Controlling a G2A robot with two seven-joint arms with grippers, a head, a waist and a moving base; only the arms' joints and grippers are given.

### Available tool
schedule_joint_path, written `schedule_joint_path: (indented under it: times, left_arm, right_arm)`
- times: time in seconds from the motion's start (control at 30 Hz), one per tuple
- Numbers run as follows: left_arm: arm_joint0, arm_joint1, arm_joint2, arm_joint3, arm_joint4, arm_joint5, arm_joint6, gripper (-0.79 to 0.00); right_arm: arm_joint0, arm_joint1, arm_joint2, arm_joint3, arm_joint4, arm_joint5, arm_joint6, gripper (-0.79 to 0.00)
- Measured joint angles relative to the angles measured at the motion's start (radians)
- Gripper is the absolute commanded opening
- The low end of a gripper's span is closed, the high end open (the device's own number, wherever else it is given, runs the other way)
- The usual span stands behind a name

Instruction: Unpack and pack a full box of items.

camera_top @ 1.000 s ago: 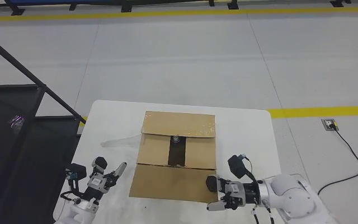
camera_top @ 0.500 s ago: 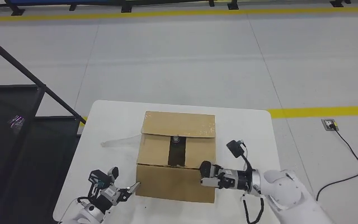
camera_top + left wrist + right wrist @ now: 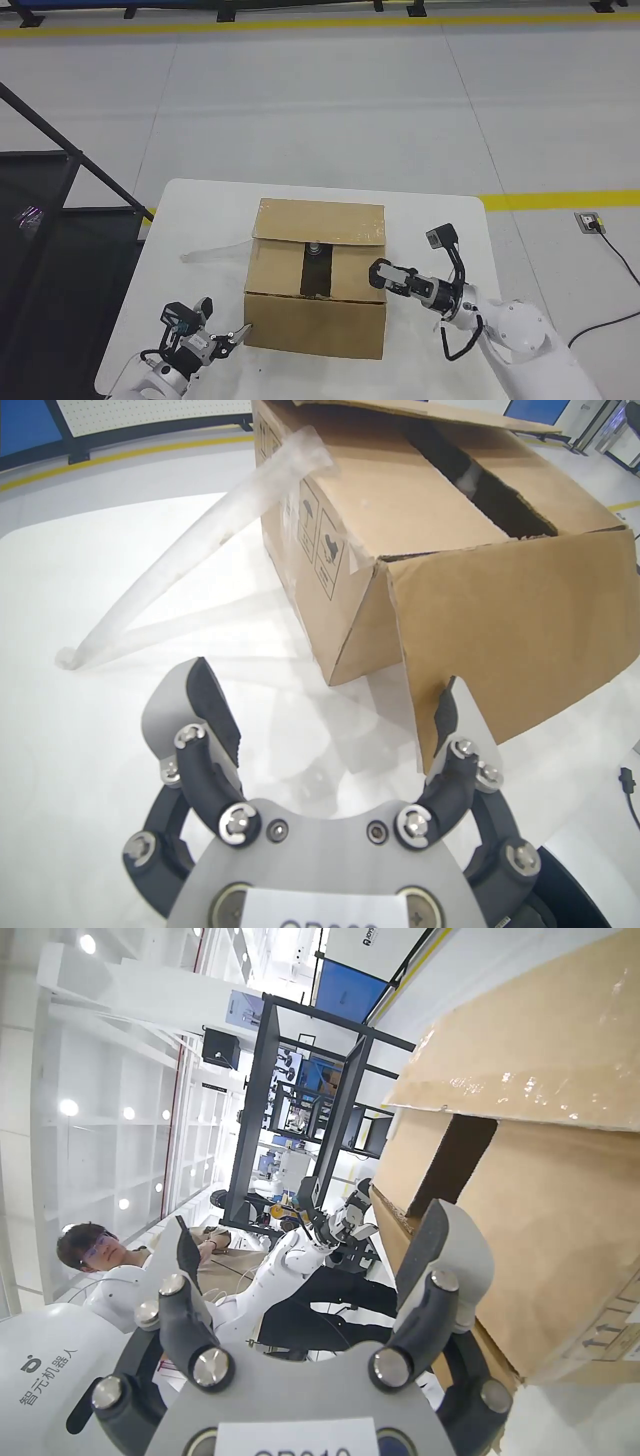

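A loose strip of clear tape (image 3: 200,550) trails from the left wall of the cardboard box (image 3: 315,310) down onto the white table (image 3: 200,210). It is probably limp and sticky, and could snag a finger. Beside it the left gripper (image 3: 232,337) hovers low with its fingers spread. One pad is right at the corner of the near flap (image 3: 500,640), which hangs down over the box's front.

The box sits mid-table. Its inner flaps are nearly shut, leaving a dark slot (image 3: 316,270), and the far flap (image 3: 318,222) is folded outward. If full, it likely weighs too much to drag by its flaps. Corrugated board is stiff but hinges at the creases, so the free flap edges look like the best holds.

The right gripper (image 3: 380,272) is spread wide against the top of the right wall. Bare table lies on both sides, with less at the front.
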Motion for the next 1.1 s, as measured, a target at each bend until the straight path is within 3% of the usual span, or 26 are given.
schedule_joint_path:
  times: [0.23,0.37,0.47,0.73,1.1]
  left_arm:
    - [0.002,0.001,0.011,-0.011,0.027,0.009,0.004,0.0]
    - [0.002,0.002,0.014,-0.013,0.039,0.017,0.003,0.0]
    - [0.003,0.002,0.015,-0.012,0.039,0.022,0.008,0.0]
    - [0.009,0.003,0.01,-0.003,0.027,0.034,0.02,0.0]
    - [0.019,0.003,0.008,-0.006,0.007,0.046,0.042,0.0]
  right_arm:
    - [0.035,-0.025,-0.072,0.067,0.122,0.12,-0.066,0.0]
    - [0.128,-0.047,-0.12,0.164,0.191,0.205,-0.067,0.0]
    - [0.186,-0.063,-0.15,0.233,0.215,0.208,-0.081,0.0]
    - [0.292,-0.106,-0.225,0.309,0.189,0.259,-0.245,0.0]
    - [0.311,-0.11,-0.23,0.279,0.072,0.274,-0.187,0.0]
